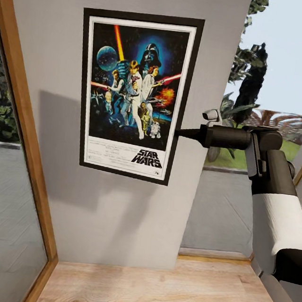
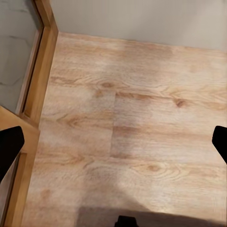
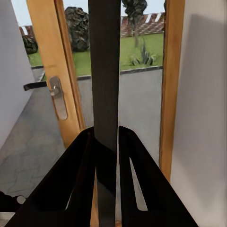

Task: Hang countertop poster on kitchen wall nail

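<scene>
R gripper (image 1: pixel 181 132): you're pinching poster (image 1: pixel 133 94) by its edge, fingers (image 3: pixel 142 189) either side.
Poster: upright, held out from wall (image 1: pixel 113 222).
L gripper (image 2: pixel 113 142): spread wide, over floor (image 2: pixel 142 118).

Pale wood-plank floor (image 1: pixel 170 292) below grey wall (image 1: pixel 53 24)

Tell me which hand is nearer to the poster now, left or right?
Right. The right hand grips the poster at its right edge away from the wall; the left hand points down at the wooden floor, away from it.
</scene>
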Controlling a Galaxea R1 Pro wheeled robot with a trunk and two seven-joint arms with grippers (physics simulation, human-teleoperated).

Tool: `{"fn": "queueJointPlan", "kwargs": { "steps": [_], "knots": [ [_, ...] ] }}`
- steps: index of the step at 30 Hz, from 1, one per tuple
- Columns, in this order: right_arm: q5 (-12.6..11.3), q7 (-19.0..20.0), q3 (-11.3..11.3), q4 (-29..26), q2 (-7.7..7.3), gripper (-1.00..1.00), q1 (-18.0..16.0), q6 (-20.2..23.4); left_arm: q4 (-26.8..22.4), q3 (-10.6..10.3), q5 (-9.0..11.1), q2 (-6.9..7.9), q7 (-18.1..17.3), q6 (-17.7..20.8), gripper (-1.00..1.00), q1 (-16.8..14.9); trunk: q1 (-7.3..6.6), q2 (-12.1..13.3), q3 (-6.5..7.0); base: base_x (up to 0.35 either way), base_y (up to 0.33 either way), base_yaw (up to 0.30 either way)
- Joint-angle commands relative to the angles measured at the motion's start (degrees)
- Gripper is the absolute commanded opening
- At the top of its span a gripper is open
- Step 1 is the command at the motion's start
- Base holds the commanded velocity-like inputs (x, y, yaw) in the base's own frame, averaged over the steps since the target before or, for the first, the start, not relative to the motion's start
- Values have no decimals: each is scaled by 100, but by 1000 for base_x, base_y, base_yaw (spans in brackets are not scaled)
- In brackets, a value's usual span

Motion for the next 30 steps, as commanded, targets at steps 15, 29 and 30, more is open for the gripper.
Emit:
{"fn": "queueJointPlan", "kwargs": {
  "steps": [15, 29, 30],
  "knots": [
    [-39, 6, 13, -69, -5, -100, -1, 81, -3, 16, -1, -2, -33, -8, 100, 1, 3, -3, -1, 94, 0, 0],
    [-38, 6, 19, -157, -5, -100, 2, 81, -3, 43, -1, -2, -33, -8, 100, 1, 3, -3, -1, 64, 0, 0],
    [-38, 6, 19, -157, -5, -100, 3, 81, -3, 44, -1, -2, -33, -8, 100, 1, 3, -3, -1, 21, 0, 0]
  ]
}}
